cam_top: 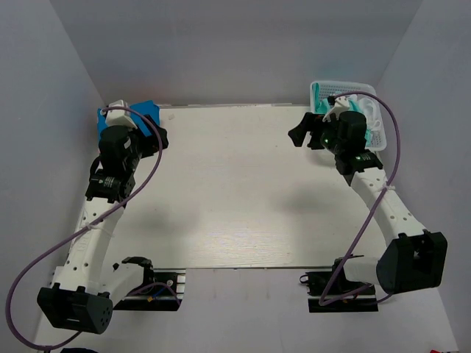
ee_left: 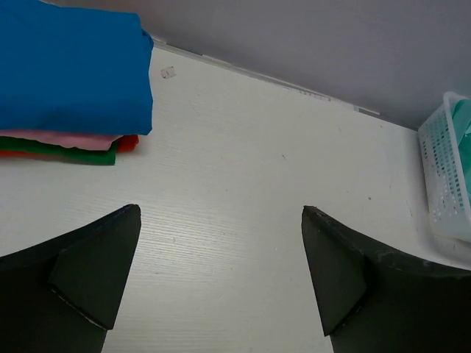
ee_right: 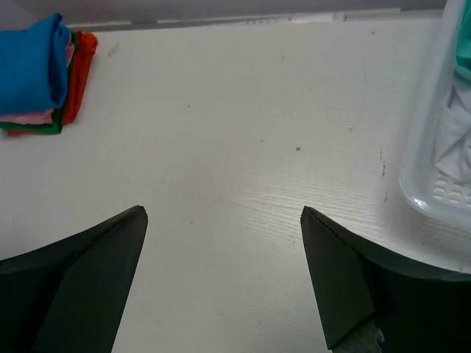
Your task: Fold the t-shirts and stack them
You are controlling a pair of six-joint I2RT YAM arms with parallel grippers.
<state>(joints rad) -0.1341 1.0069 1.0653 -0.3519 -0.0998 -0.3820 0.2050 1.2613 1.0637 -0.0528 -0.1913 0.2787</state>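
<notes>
Hugging far corners: t-shirts (ee_left: 70,73), basket (ee_left: 445,173).

The white table (cam_top: 243,191) carries a stack of folded shirts (ee_left: 70,81), blue on top with pink, green and red beneath, ahead and left of the left gripper (ee_left: 221,209). A white basket (ee_right: 430,147) stands on it ahead and right of the right gripper (ee_right: 223,209).

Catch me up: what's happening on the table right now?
The left gripper and right gripper hang open over the table, holding nothing. A folded stack, blue on top, sits at the far left corner. The basket at far right holds a teal shirt and a white shirt, not yet folded.
</notes>
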